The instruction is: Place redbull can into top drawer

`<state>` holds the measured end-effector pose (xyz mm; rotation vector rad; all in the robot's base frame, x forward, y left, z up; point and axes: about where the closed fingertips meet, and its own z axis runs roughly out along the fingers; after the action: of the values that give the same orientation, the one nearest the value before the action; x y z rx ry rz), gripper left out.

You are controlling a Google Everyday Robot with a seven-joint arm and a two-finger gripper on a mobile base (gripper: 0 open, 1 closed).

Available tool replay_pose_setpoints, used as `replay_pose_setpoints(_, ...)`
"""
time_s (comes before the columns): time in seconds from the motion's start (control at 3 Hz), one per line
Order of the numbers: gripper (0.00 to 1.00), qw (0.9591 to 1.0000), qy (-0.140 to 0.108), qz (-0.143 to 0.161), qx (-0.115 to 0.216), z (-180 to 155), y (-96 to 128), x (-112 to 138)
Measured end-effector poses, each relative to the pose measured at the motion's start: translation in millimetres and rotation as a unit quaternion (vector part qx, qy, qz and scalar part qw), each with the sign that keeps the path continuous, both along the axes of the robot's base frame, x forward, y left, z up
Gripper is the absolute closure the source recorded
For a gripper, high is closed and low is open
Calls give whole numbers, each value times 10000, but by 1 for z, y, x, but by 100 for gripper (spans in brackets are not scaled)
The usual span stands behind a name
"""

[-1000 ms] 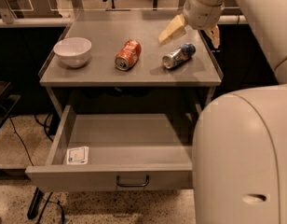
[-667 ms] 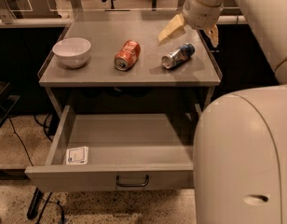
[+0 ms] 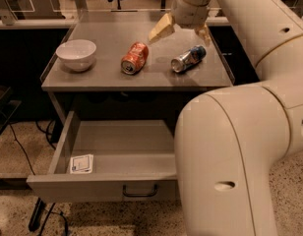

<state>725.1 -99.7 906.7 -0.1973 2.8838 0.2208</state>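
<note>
**Silver redbull can (image 3: 188, 59) lies loose, gripper (image 3: 183, 32) spread wide above it**

The redbull can rests on its side on the grey desk (image 3: 107, 38), near the right edge and angled diagonally, its shiny end toward the front. The gripper hangs just behind and above it, fingers set wide apart, holding nothing and clear of the can. An orange-red can (image 3: 134, 58), also lying down, sits close to the left, with a white bowl (image 3: 76, 54) farther left. Below, the top drawer (image 3: 63, 146) stands pulled out, a white card (image 3: 81, 163) in its front left corner. The robot's arm hides the drawer's right part.

The main risk is likely rolling. If one finger lands before the other, the can could be nudged toward the right edge or into the orange-red can. A grip along the can's length rather than across its narrow body may slip on the smooth metal. On the way down, the desk overhangs the drawer's rear, so a release too far back could miss.
</note>
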Motion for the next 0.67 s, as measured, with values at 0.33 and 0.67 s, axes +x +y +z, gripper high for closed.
replay_pose_setpoints(0.33, 0, 9999, 85, -15, 66, -11, 7, 8)
replay_pose_setpoints(0.67, 0, 9996, 147, -225, 14, -28, 10, 27)
